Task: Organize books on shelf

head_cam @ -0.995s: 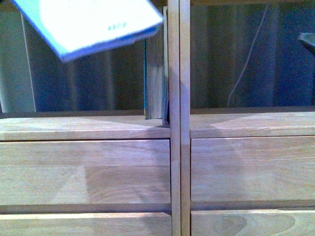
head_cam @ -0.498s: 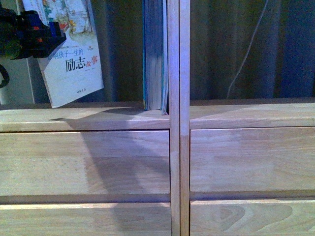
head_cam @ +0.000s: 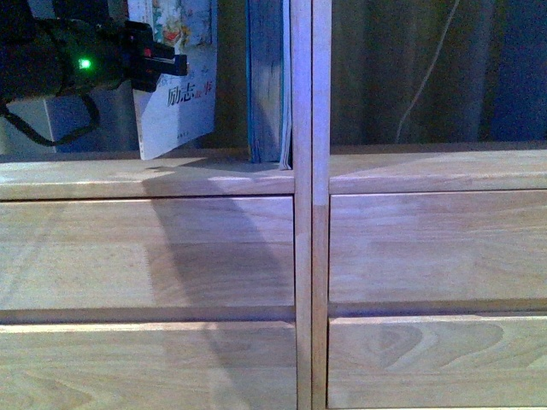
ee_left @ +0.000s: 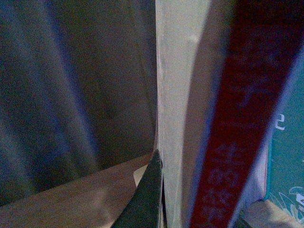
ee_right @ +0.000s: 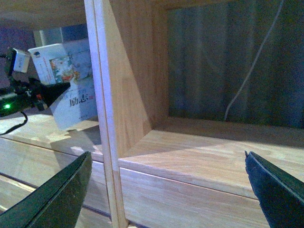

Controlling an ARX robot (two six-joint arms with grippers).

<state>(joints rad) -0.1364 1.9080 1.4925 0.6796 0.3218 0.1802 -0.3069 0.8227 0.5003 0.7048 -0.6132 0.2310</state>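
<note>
My left gripper [head_cam: 158,64] comes in from the left and is shut on the thin paperback book [head_cam: 184,107]. That book hangs nearly upright, slightly tilted, just above the shelf [head_cam: 128,181] board in the left compartment. A gap separates it from the thick teal book [head_cam: 267,85], which stands upright against the central divider [head_cam: 311,171]. In the left wrist view the paperback's red spine [ee_left: 237,142] fills the space between the fingers [ee_left: 147,199], with the teal cover [ee_left: 287,161] beside it. My right gripper [ee_right: 166,175] is open and empty in front of the right compartment.
Below the shelf board are plain wooden drawer fronts [head_cam: 145,252]. A white cable [head_cam: 427,77] hangs behind the open right compartment [ee_right: 213,147], in front of a dark curtain. From the right wrist, the paperback [ee_right: 71,95] and left gripper [ee_right: 35,95] show past the divider.
The paperback went from tilted high up to nearly upright, then moved right towards the teal book. The shelf board sits higher in the front view now.
</note>
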